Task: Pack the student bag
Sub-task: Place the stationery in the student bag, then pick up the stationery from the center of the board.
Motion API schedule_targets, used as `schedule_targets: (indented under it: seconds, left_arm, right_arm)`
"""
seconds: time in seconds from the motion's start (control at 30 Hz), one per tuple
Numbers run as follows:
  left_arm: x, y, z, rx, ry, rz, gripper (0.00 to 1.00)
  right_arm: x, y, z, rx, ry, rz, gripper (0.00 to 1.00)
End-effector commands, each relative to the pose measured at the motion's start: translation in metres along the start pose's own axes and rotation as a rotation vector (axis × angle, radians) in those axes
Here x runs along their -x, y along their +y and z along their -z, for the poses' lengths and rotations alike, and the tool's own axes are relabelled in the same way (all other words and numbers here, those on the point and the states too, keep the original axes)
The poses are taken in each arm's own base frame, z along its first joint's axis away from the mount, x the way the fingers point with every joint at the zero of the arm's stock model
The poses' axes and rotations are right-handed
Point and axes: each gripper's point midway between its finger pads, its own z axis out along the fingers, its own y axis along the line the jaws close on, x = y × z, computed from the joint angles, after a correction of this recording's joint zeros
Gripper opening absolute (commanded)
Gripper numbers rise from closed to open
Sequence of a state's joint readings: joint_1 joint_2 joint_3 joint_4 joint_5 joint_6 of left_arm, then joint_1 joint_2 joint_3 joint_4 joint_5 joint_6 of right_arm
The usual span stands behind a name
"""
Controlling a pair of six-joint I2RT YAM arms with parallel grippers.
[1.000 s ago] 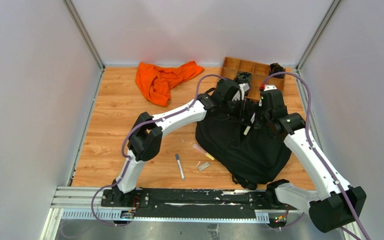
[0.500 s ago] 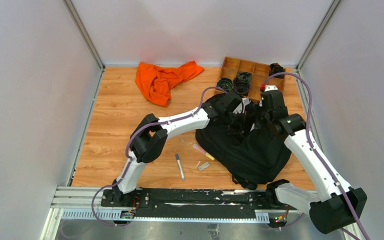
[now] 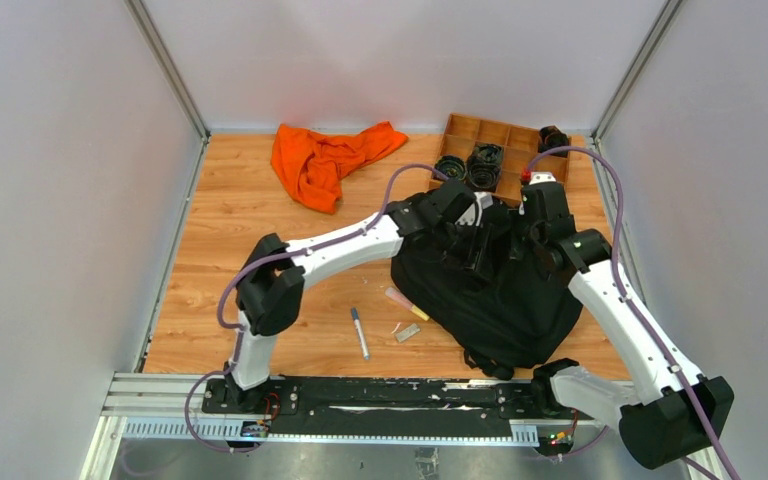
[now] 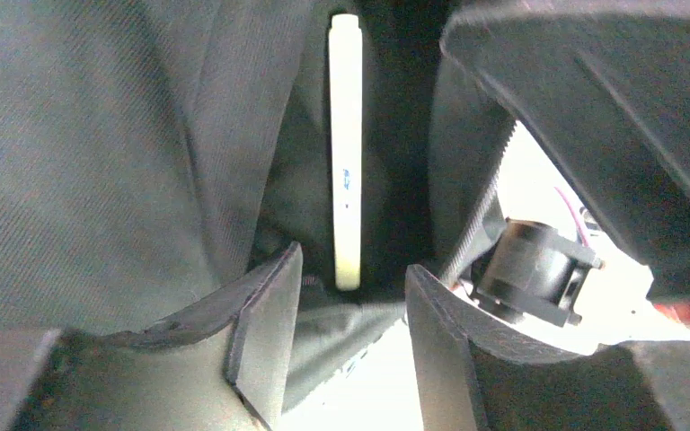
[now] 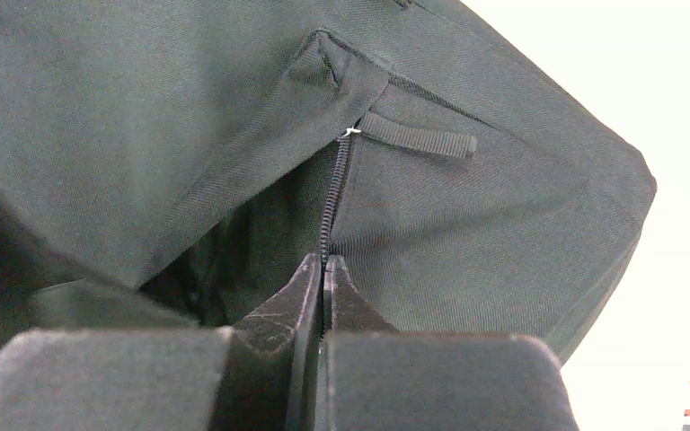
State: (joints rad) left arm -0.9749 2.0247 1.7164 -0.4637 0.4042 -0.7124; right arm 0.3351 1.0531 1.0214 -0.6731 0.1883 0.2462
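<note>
Nearest you, on the counter [image 3: 220,300], a white marker [image 3: 359,332] is lying with its long axis running almost straight away from the arm bases; a pink-and-yellow highlighter [image 3: 405,303] and a small pale flat piece [image 3: 407,332] are lying just beside it, close to the left edge of the student bag [image 3: 505,305]. The bag is sitting right of centre, slumped, its opening at the far end. The right arm [image 3: 610,300] is reaching over that end; its jaws are pressed together on the zipper edge [image 5: 328,215], and I judge they are holding the mouth open. The left arm [image 3: 345,245] is stretching in from the other side; its jaws are standing apart, gripping nothing. A pale pen [image 4: 346,153] is lying free inside the bag, its near end just between the tips, its long axis pointing straight away from them. Beyond the bag, an orange cloth [image 3: 325,160] and a wooden tray [image 3: 505,132] are waiting at the far edge. For the next item, you are probably drawing the left arm out; the marker is lying on its side, well apart from the right arm.
</note>
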Motion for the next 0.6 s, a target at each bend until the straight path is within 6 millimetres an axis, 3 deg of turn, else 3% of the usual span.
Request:
schedule_targets:
  seconds: [0.0,0.17,0.27,0.4,0.57]
  left_arm:
    - [-0.002,-0.011,0.048,0.05,-0.068,-0.09,0.53]
    - [-0.017,0.006,0.089,0.133,-0.142,-0.084,0.57]
    - [-0.038,0.038,0.119,0.26,-0.205,-0.029,0.58]
    - [-0.082,0.099,0.154,0.469,-0.281,0.128,0.58]
    - [-0.125,0.152,0.167,0.597,-0.354,0.282,0.59]
  right_arm:
    - [0.0,-0.008,0.003,-0.03,-0.022,-0.017,0.0]
    - [-0.001,-0.005,0.0,-0.018,-0.009,-0.014,0.0]
    - [0.0,-0.004,0.001,-0.009,-0.01,-0.012,0.0]
    - [-0.001,-0.001,0.002,0.007,-0.015,-0.014,0.0]
    - [-0.006,0.005,-0.001,0.043,-0.003,-0.014,0.0]
